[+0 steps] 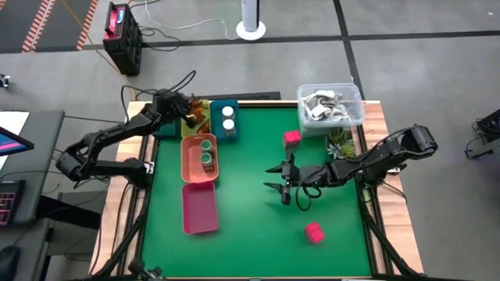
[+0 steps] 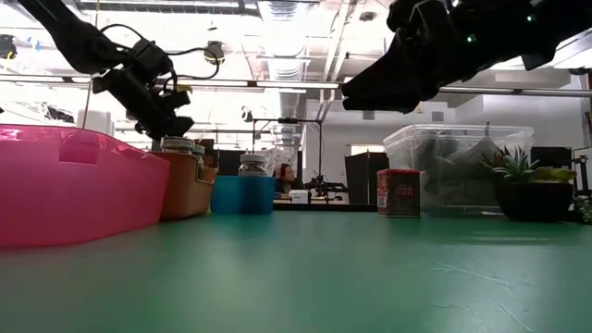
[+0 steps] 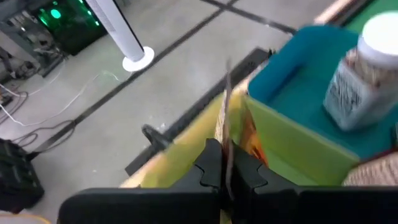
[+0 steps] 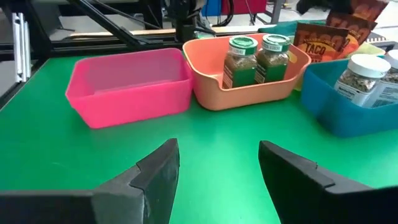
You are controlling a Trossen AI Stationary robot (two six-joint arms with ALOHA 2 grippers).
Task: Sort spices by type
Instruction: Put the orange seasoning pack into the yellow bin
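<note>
My left gripper (image 1: pixel 190 112) is at the table's far left, over a yellow-green tray (image 3: pixel 283 146), and is shut on an orange-brown sachet (image 3: pixel 225 118). More sachets (image 4: pixel 328 35) stand in that tray. Two white jars (image 1: pixel 228 117) stand in the blue tray (image 1: pixel 225 134). Two green-lidded jars (image 4: pixel 255 57) stand in the orange tray (image 1: pixel 191 168). The pink tray (image 1: pixel 199 209) holds nothing. One pink block (image 1: pixel 291 138) lies near the clear tub, and another pink block (image 1: pixel 314 232) near the table's near edge. My right gripper (image 1: pixel 281 180) hovers open mid-table, touching nothing. My left gripper pinches the sachet between its two fingers (image 3: pixel 208 165), at the sachet's thin edge (image 3: pixel 226 146), which shows edge-on in the left wrist view. The fingers slant down from above over the yellow-green tray. The sachet's lower end is hidden, so whether it rests in the tray cannot be told.
A clear tub (image 1: pixel 330 105) of grey-white clutter and a small plant (image 1: pixel 341 141) stand at the far right corner. The trays line the table's left side. Open green mat (image 1: pixel 250 226) lies between the trays and my right gripper.
</note>
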